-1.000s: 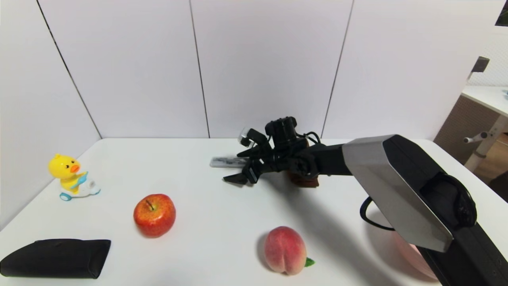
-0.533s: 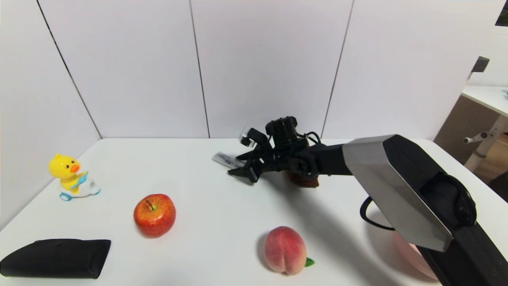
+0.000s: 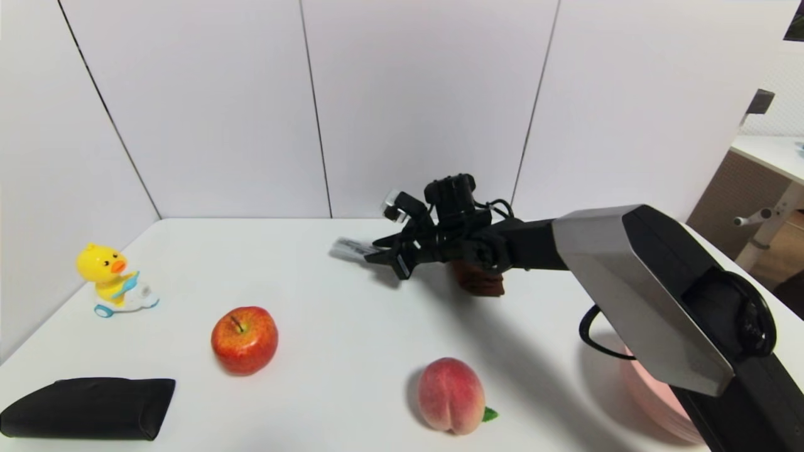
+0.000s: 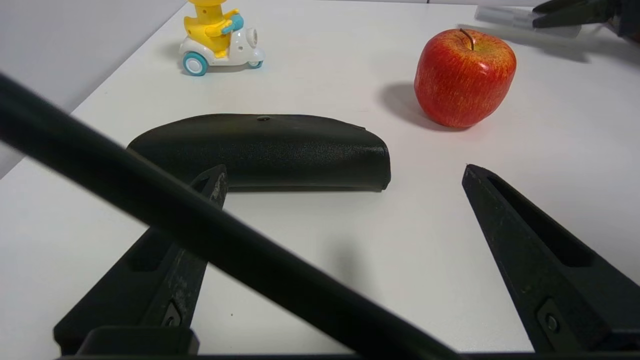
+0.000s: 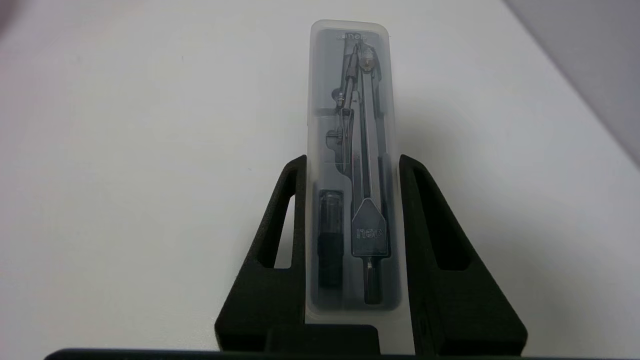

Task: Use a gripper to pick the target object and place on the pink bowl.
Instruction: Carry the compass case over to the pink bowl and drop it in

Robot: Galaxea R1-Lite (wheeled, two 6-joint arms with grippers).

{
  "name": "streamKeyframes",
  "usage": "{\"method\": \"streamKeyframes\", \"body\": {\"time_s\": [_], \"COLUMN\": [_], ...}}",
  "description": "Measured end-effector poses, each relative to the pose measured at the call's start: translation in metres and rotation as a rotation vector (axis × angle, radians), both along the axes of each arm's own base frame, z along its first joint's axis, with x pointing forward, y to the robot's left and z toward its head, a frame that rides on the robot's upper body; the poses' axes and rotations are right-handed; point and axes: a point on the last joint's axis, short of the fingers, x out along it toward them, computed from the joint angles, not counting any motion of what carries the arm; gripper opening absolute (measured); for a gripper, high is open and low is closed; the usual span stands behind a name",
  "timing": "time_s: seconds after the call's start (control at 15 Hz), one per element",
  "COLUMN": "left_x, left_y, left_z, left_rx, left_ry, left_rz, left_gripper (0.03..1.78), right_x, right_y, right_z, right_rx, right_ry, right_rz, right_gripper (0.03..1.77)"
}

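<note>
Progress: I have the target object [image 5: 352, 170] clamped between the fingers of the right gripper [image 3: 382, 256], raised just off the surface [image 3: 326, 351] at the far middle | left: carry to pink bowl [image 3: 653, 395], near right, under my arm | room: peach [image 3: 451, 395] near path, otherwise open | left gripper [image 4: 345, 260] idle, fingers wide apart, empty.

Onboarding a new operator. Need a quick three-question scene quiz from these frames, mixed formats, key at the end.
1. True or false: the right gripper is shut on the clear case.
2. Which lies nearest the left gripper? A) black pouch B) peach C) toy duck
3. Fill in: the pink bowl is partly hidden by the right ____.

Key: 1 true; 2 A; 3 arm.
</note>
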Motion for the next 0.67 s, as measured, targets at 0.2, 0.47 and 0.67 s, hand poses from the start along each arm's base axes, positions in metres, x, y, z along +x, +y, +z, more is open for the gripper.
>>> {"method": "streamKeyframes", "body": {"time_s": [0.2, 0.47, 0.67], "left_x": [0.000, 0.000, 0.000], "left_y": [0.000, 0.000, 0.000], "left_z": [0.000, 0.000, 0.000], "left_rx": [0.000, 0.000, 0.000], "left_ry": [0.000, 0.000, 0.000], "left_rz": [0.000, 0.000, 0.000], "left_gripper": [1.69, 1.69, 1.69], "right_x": [-0.008, -0.026, -0.043], "right_y": [-0.005, -0.020, -0.054], "right_z": [0.036, 0.093, 0.145], "right_rx": [0.044, 0.091, 0.104], "right_ry": [-0.036, -0.080, -0.107], "right_rz": [-0.009, -0.021, -0.058], "right_gripper": [0.55, 0.55, 0.55]}}
